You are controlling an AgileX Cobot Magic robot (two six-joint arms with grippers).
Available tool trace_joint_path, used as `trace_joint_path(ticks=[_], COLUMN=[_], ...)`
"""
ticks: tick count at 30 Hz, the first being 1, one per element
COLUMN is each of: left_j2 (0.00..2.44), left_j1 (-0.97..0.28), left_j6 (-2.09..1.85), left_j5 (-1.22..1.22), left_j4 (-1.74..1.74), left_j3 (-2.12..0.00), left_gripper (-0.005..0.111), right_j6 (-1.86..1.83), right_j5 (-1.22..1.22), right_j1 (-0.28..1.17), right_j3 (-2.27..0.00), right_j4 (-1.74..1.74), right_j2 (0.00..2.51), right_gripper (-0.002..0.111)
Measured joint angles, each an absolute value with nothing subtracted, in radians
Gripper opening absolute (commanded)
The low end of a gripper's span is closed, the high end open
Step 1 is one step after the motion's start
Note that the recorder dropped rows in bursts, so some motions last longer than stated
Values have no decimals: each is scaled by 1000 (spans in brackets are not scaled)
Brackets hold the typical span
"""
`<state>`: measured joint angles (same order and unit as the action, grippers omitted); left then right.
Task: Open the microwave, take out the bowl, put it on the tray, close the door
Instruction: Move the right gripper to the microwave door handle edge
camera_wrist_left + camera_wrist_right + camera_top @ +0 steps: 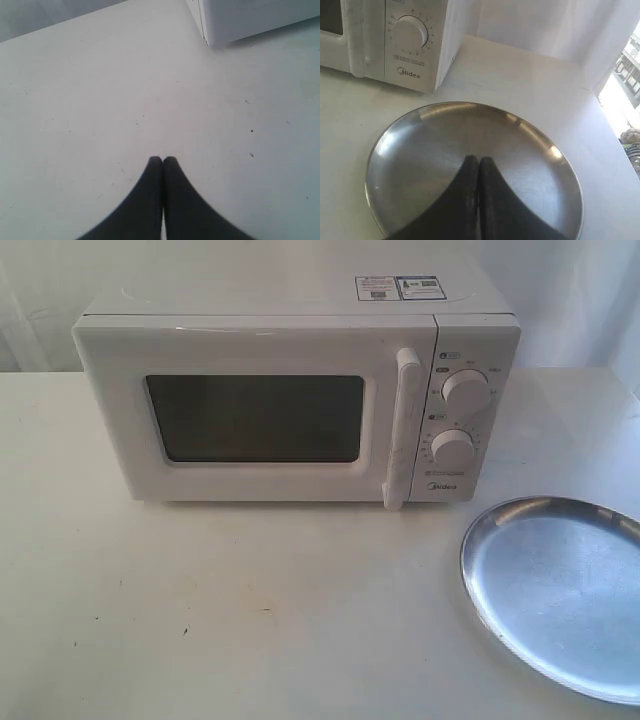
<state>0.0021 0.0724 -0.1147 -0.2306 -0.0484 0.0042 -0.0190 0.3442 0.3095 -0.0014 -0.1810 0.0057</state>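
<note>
White desk (250,620), matt and lightly speckled with small dark marks, with a pale white backdrop behind it.

Microwave (296,330): boxy white unit, Midea branding below the controls, standing square on the desk. Stickers (398,287) are on its top. Two round white knobs, the upper knob (465,390) above the lower knob (453,448), sit on the control panel.

Door (260,360): shut, flush with the front. Its window (255,418) is dark and rectangular, and the interior cannot be made out through it. The vertical white bar handle (400,425) runs down the door's edge beside the control panel.

Tray (555,590): large, round, shiny silver metal with a low raised rim. It lies flat on the desk near the microwave's control-panel corner, apart from it, with nothing on it.

Right gripper (478,159): its black fingers (495,200) are pressed together, pinching nothing. The tray lies ahead of and below them, the tips high and short of its middle. The fingers are not touching the metal. The microwave's knob-side corner stands ahead of these fingers, past the tray's far rim.

Left gripper (162,160): its black fingers (150,200) are likewise pressed together and empty, over bare desk. One lower corner of the microwave shows ahead of the fingertips and off to one side, well apart.
</note>
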Motion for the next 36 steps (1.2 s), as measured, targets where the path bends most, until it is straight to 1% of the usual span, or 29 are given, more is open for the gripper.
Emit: trace_joint_path(ticks=[5, 8, 11, 14, 17, 20, 24, 26, 29, 31, 33, 34, 35, 36], left_j2=[2, 2, 2, 2, 2, 2, 2, 2, 2, 2, 2, 2, 2, 2], left_j1=[72, 72, 72, 72, 72, 72, 72, 72, 72, 72, 72, 72, 72, 72], left_j6=[-115, -115, -115, -115, -115, -115, -115, -115, -115, -115, -115, -115, -115, -115], left_j5=[-231, -231, -231, -231, -231, -231, -231, -231, -231, -231, -231, -231, -231, -231], left_j4=[-48, -48, -48, -48, -48, -48, -48, -48, -48, -48, -48, -48, -48, -48], left_j3=[4, 4, 4, 4, 4, 4, 4, 4, 4, 4, 4, 4, 4, 4], left_gripper=[0, 0, 0, 0, 0, 0, 0, 0, 0, 0, 0, 0, 0, 0], right_j6=[-19, -12, 24, 85, 271, 354, 325, 305, 285, 260, 249, 253, 261, 278], right_j5=[342, 295, 183, 17, -133, -253, -426, -466, -477, -512, -593, -667, -700, -786], right_j1=[309, 309, 309, 309, 309, 309, 309, 309, 309, 309, 309, 309, 309, 309], right_j3=[-1, -1, -1, -1, -1, -1, -1, -6, -28, -52, -88, -114, -124, -152], right_j4=[-181, -155, -66, 0, 92, 110, 112, 114, 114, 106, 10, -112, -172, -344], right_j2=[6, 6, 6, 6, 6, 6, 6, 25, 110, 232, 396, 539, 615, 774], right_gripper=[0, 0, 0, 0, 0, 0, 0, 0, 0, 0, 0, 0, 0, 0])
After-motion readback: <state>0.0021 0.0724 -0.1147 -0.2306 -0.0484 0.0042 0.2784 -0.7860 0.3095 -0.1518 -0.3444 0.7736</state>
